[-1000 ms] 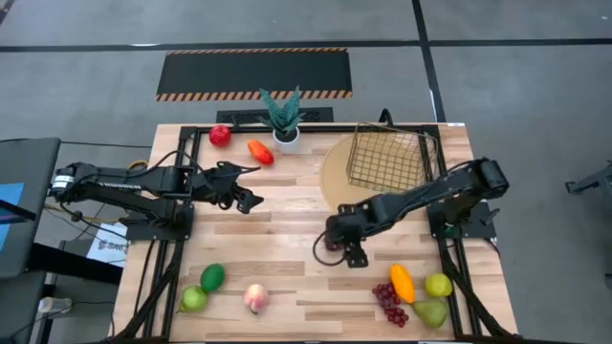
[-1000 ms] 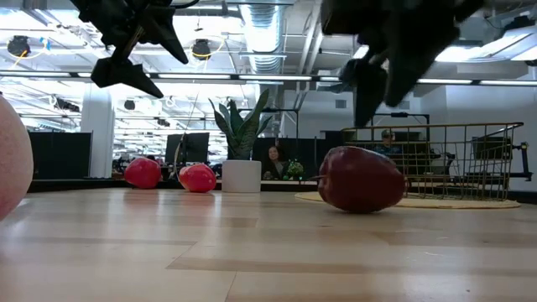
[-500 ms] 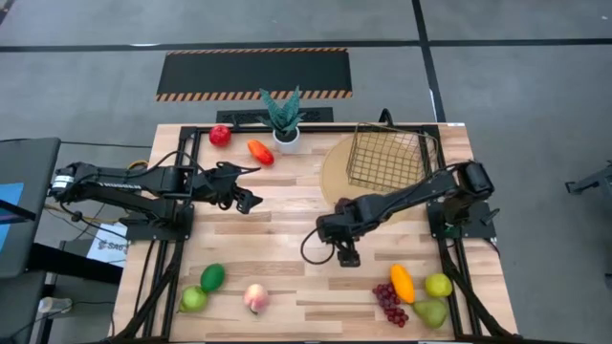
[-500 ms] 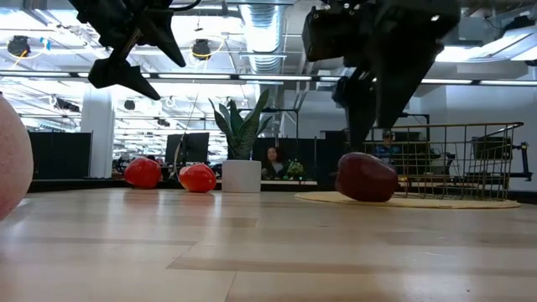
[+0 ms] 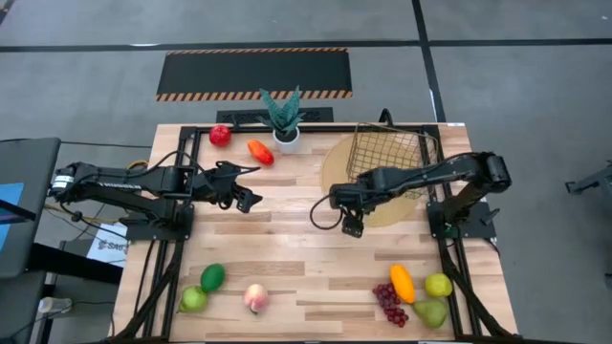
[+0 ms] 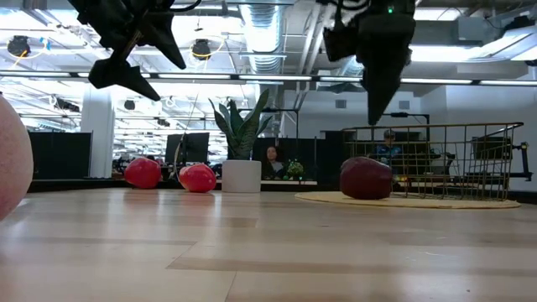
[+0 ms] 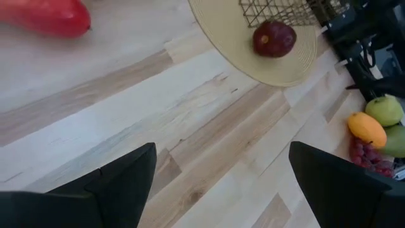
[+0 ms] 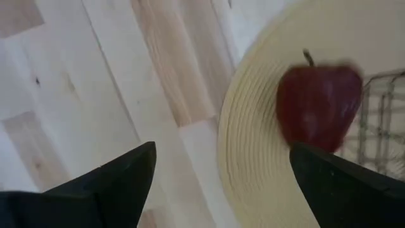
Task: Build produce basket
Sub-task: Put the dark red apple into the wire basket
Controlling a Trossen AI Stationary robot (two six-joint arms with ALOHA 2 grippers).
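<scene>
With the dark red toy apple (image 8: 317, 106) lying on the round tan woven mat (image 8: 253, 158) beside the brass wire-mesh basket (image 5: 387, 158), the right claw (image 5: 351, 227), empty with fingers spread, should centre over it before closing.

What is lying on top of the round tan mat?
On the round tan mat lies a dark red apple, just outside the wire basket, which also stands on the mat. From above, the right claw and its arm cover the apple.
</scene>
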